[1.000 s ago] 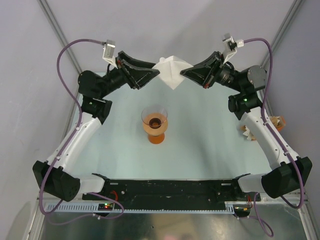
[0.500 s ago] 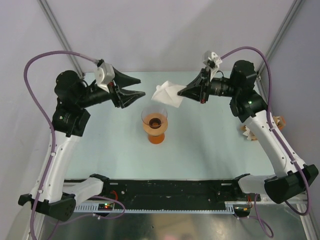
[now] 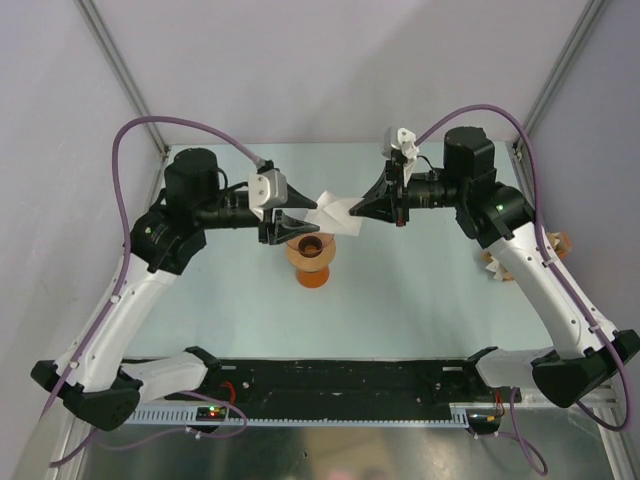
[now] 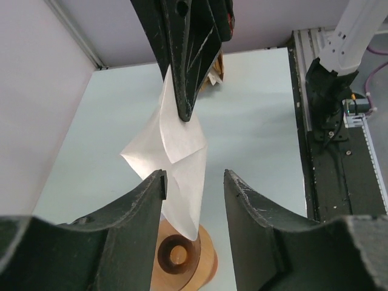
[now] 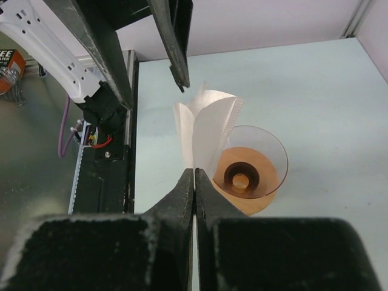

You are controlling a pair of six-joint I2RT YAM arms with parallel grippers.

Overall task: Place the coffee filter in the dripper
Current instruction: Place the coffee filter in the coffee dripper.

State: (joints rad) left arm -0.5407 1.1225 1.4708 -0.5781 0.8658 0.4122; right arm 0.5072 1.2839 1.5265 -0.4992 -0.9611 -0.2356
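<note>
The white paper coffee filter (image 3: 335, 214) hangs in the air just above the dripper (image 3: 309, 252), a clear funnel on an orange base at the table's middle. My right gripper (image 3: 360, 213) is shut on the filter's right edge, as the right wrist view (image 5: 194, 171) shows with the filter (image 5: 206, 130) pinched beside the dripper (image 5: 250, 171). My left gripper (image 3: 297, 222) is open at the filter's left side; in the left wrist view (image 4: 194, 182) the filter (image 4: 182, 157) hangs between its fingers, its tip over the dripper (image 4: 182, 260).
A tan-and-white stack of paper fans (image 3: 495, 262) lies at the table's right edge, partly behind the right arm. The black rail (image 3: 340, 378) with both arm bases runs along the near edge. Grey walls close the back and sides.
Both grippers moved down and inward over the dripper. The right gripper carried the filter lower and nearer. The left gripper, apart from it before, now has its open fingers around the filter's left side.
</note>
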